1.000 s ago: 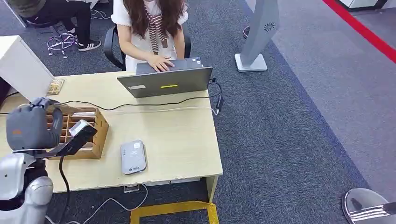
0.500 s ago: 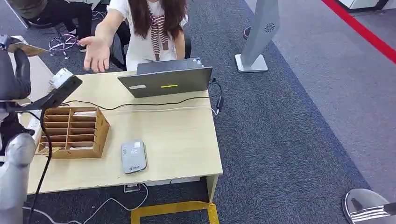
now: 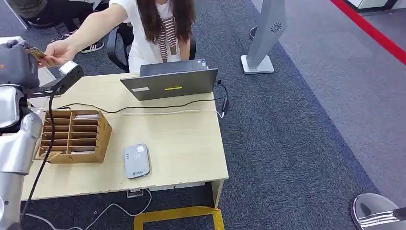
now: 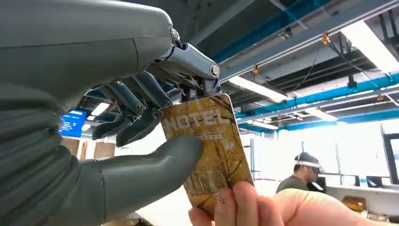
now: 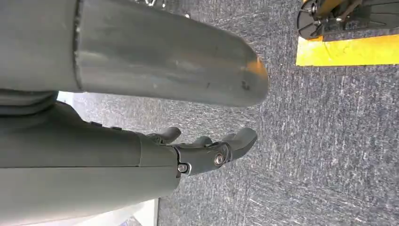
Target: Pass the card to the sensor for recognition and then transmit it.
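Across the lower left of the head view stretches the pale wooden worktop (image 3: 182,139), standing on dark grey carpet (image 3: 306,134) that has a red stripe (image 3: 371,31) at the far right. Behind the worktop sits a person (image 3: 158,28) in a white top on a black chair, one arm stretched out toward the robot. A grey laptop (image 3: 170,82) lies open at the far edge of the worktop, with a black cable (image 3: 143,106) running along in front of it. Near the left edge sits a wooden card rack (image 3: 72,136) of many slots, and just beside it, nearer the front edge, lies the grey card sensor (image 3: 137,161). A grey floor stand (image 3: 265,36) rises well apart from the worktop.

High at the far left, the left hand (image 3: 16,64) is raised, and it pinches the yellow hotel card (image 4: 207,146) between its thick thumb and its darker fingers (image 4: 136,101). The person's hand (image 3: 57,51) holds the opposite end of the same card, so both grip it at once, well above and apart from the sensor.

Hanging over the carpet, the right hand (image 5: 207,150) holds nothing, its fingers loosely apart.
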